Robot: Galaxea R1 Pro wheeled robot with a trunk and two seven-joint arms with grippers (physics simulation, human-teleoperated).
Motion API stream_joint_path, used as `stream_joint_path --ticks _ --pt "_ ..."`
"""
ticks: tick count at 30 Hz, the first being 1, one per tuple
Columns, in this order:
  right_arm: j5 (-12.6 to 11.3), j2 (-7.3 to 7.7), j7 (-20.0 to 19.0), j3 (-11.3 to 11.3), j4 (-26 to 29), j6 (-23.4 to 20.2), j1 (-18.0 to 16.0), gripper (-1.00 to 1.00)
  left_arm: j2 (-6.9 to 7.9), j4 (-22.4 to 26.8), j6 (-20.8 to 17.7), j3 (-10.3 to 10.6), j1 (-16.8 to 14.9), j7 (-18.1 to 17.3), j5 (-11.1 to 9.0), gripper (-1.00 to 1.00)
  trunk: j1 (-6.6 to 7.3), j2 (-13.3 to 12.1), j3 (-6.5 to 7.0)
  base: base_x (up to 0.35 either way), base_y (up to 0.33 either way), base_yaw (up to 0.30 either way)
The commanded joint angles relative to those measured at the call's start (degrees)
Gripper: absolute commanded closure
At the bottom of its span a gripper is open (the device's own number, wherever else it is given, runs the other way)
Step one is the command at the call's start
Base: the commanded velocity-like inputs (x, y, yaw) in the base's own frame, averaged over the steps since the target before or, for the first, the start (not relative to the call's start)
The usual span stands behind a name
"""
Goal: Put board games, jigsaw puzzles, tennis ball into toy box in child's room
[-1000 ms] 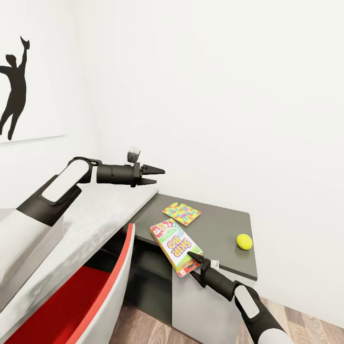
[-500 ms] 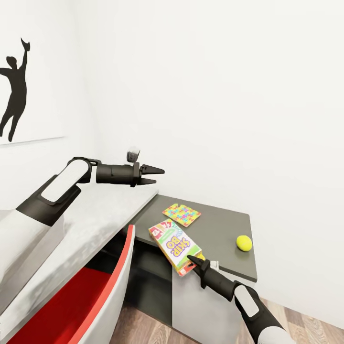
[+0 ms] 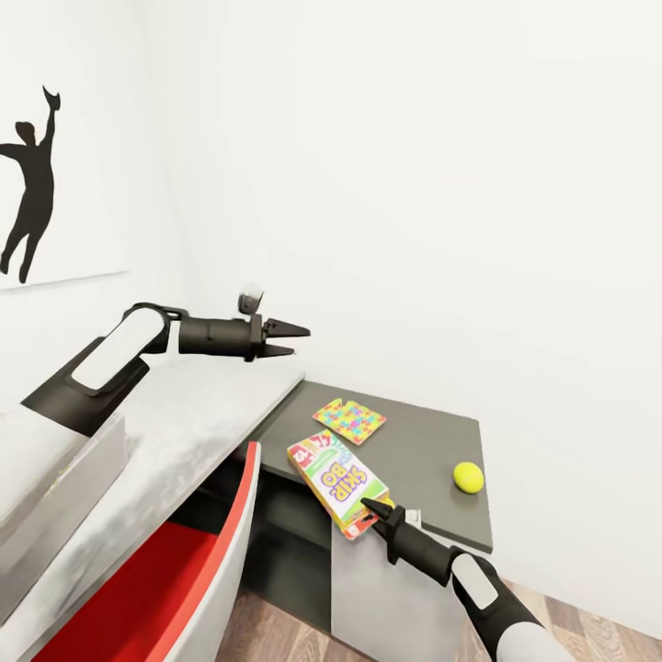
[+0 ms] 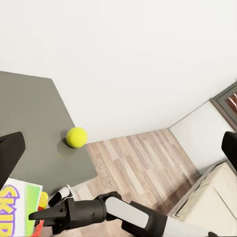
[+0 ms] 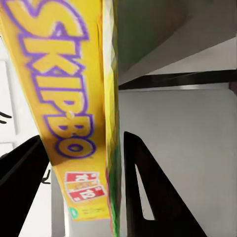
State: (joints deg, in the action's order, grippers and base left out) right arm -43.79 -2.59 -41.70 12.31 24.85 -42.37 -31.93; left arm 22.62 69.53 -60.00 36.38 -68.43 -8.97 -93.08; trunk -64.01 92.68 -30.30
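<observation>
The SKIP-BO board game (image 3: 333, 476) lies tilted over the front edge of the dark grey cabinet section (image 3: 418, 439) of the table. My right gripper (image 3: 372, 508) is shut on its near end. In the right wrist view the yellow box (image 5: 74, 98) stands edge-on between the two fingers (image 5: 143, 187). One jigsaw puzzle (image 3: 349, 420) lies flat behind it, and the tennis ball (image 3: 468, 477) rests near the right end, also in the left wrist view as the ball (image 4: 76, 137). My left gripper (image 3: 285, 335) hovers open above the pale grey table top (image 3: 184, 414), holding nothing.
A light-grey tray wall (image 3: 55, 487), apparently the toy box, shows at the left edge. A red and white curved part (image 3: 175, 570) fills the lower left. A black silhouette poster (image 3: 32, 211) hangs on the white wall. Wood floor (image 3: 588, 634) lies right of the cabinet.
The view has shifted slightly. My right gripper has closed on the SKIP-BO box, which has shifted a little toward the cabinet's front edge. The left arm has drifted slightly left.
</observation>
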Motion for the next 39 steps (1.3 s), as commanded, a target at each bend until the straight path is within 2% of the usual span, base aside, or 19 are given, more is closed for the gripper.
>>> stream_joint_path --ticks 1,2,6,9,11,13,15,23,33,39 --pt "-0.68 -0.05 -0.05 0.52 8.64 -0.52 -0.06 1.0 0.6 -0.02 0.0 0.14 -0.04 -0.6 0.45 -1.0 0.23 -0.38 0.13 0.0 0.0 0.0" --pt "-0.68 -0.05 -0.05 0.52 8.64 -0.52 -0.06 1.0 1.25 -0.01 0.0 0.15 0.03 -0.62 0.45 -1.0 0.45 -0.78 0.31 0.0 0.0 0.0" --pt "-0.63 -0.01 -0.07 0.52 8.73 -0.52 -0.04 1.0 5.35 -0.01 0.0 0.23 0.49 -0.99 0.45 -1.0 1.33 -2.39 1.02 0.0 0.0 0.0" --pt "-0.57 -0.04 -1.26 0.48 8.8 -0.46 0.01 1.0 9.14 0.08 0.0 0.24 2.71 -1.17 0.36 -1.0 1.99 -3.59 1.56 0.0 0.0 0.0" --pt "-0.5 -0.04 -2.53 0.46 8.81 -0.36 0.02 1.0 10.88 0.31 0.0 0.2 4.41 -1.84 -0.39 -1.0 2.43 -4.39 1.92 0.0 0.0 0.0" --pt "-0.45 0.01 -3.68 0.42 8.81 -0.29 0.02 1.0 12.83 0.68 0.0 0.19 6.52 -4.01 -2.13 -1.0 2.87 -5.19 2.28 0.0 0.0 0.0" --pt "-0.43 0.03 -4.07 0.43 8.82 -0.27 0.02 1.0 13.94 1.24 0.0 0.18 7.73 -5.89 -2.93 -1.0 3.31 -6.0 2.64 0.0 0.0 0.0" --pt "-0.42 0.04 -5.47 0.55 8.82 -0.18 0.32 1.0 15.93 4.32 0.0 0.16 8.38 -6.91 -3.35 -1.0 5.06 -9.2 4.08 0.0 0.0 0.0" --pt "-0.49 0.04 -5.82 0.69 9.12 -0.17 0.52 1.0 16.06 4.48 0.0 0.18 8.4 -6.93 -3.36 -1.0 7.26 -13.22 5.87 -0.082 0.0 0.0" --pt "-0.59 0.04 -5.77 0.96 11.75 -0.25 1.04 1.0 16.06 5.4 0.0 0.18 8.4 -6.95 -3.38 -1.0 8.58 -15.62 6.95 -0.017 0.0 0.0"
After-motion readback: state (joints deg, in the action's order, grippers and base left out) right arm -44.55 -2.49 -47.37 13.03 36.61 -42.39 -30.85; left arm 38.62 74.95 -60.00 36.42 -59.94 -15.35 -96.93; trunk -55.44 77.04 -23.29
